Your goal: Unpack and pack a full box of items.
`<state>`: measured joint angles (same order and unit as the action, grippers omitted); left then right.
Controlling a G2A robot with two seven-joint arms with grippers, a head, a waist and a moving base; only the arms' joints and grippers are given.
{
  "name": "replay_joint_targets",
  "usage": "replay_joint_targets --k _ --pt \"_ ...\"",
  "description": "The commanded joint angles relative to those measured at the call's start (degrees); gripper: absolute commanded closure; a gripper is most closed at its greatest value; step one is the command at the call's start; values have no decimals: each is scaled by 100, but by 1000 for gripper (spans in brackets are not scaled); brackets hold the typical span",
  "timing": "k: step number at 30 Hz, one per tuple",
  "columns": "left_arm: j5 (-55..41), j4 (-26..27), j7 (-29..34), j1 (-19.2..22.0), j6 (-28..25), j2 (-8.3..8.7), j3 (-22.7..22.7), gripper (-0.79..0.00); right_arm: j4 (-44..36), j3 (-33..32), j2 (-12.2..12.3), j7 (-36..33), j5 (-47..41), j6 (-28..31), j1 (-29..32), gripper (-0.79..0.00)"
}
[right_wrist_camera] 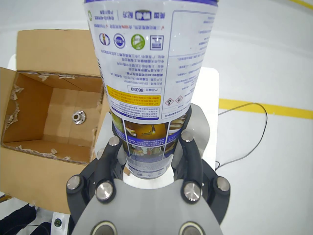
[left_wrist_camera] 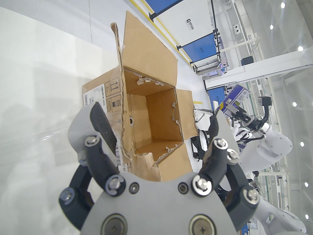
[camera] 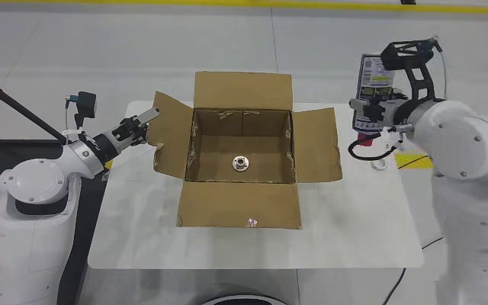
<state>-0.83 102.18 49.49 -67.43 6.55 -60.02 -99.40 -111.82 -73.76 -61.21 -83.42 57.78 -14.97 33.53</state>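
An open cardboard box (camera: 241, 200) stands mid-table with all flaps folded out. On its floor lies a small metal flanged part (camera: 241, 162), also visible as the metal part (right_wrist_camera: 78, 117). My right gripper (camera: 372, 114) is shut on a white and blue spray can (camera: 374, 84), held in the air to the right of the box, red cap (camera: 364, 141) pointing down. The can (right_wrist_camera: 151, 69) stands between the right gripper (right_wrist_camera: 149, 135) fingers. My left gripper (left_wrist_camera: 159, 125) is open at the box's left flap (left_wrist_camera: 119, 79), whose torn edge runs between its fingers (left_wrist_camera: 102, 123).
The white table (camera: 358, 236) has bare room in front of and to the right of the box. A black cable (right_wrist_camera: 259, 128) trails over the floor past the table's right edge, by a yellow floor line (right_wrist_camera: 269, 110).
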Motion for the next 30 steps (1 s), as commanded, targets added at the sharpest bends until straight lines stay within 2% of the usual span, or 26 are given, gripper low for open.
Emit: replay_joint_targets --k 1,5,9,14,22,30 --pt "0 0 0 0 0 0 0 -785 134 547 -88 220 -106 32 -347 0" --pt "0 0 0 0 0 0 0 -785 681 1668 -318 444 -89 112 -1101 0" --pt "0 0 0 0 0 0 0 -785 1374 2656 -633 681 -435 243 -1810 0" --pt "0 0 0 0 0 0 0 -785 2314 3652 -1051 807 -1016 724 -2425 0" --pt "0 0 0 0 0 0 0 -785 3839 4855 -1786 1087 -1648 1233 -2887 0" --pt "0 0 0 0 0 0 0 -785 5174 5503 -2511 1390 -2073 1735 -3054 0"
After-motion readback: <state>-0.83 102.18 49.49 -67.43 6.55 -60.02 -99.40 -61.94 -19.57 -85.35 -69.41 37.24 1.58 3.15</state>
